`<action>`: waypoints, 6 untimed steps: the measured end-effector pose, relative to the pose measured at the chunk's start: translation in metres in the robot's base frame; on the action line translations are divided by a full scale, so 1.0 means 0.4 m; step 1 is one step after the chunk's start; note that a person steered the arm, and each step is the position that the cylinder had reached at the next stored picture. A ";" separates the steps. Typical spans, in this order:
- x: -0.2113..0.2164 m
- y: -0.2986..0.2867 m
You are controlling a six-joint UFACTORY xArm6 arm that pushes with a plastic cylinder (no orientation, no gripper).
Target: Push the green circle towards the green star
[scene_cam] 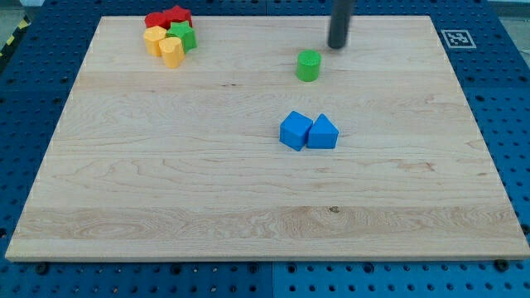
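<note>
The arm ends in a straight dark rod with no jaws at all, so nothing is spread, pressed together or pinching; the rod comes down from the view's top edge and its lower end, my tip (336, 46), rests on the wooden tabletop (166, 199) in the upper middle of the board; the green circle (308, 65), a short green cylinder, stands just below the tip and a little toward the view's left of it, near but with a sliver of bare wood between them, so the two are not touching; the green star (184, 36) lies well apart from the tip, far toward the view's left at about the same height, packed into a tight cluster near the board's top left corner; in that cluster a red block (155, 20) and a red star (176, 15) sit along the top, touching each other, while a yellow block (154, 39) and a second yellow block (172, 52) press against the green star's left and lower sides; below the tip and the green circle, near the board's middle, a blue cube (295, 130) and a blue block (323, 132) with a peaked top sit side by side, touching; beyond the board a blue pegboard (509, 124) surrounds the tabletop, and a small black and white marker (458, 38) lies to the tip's right at the board's top right corner.
</note>
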State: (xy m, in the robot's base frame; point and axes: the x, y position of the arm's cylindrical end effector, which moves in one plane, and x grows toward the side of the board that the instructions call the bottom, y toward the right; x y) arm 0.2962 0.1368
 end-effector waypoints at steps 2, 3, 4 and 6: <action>0.130 -0.060; 0.122 -0.104; 0.090 -0.155; 0.027 -0.325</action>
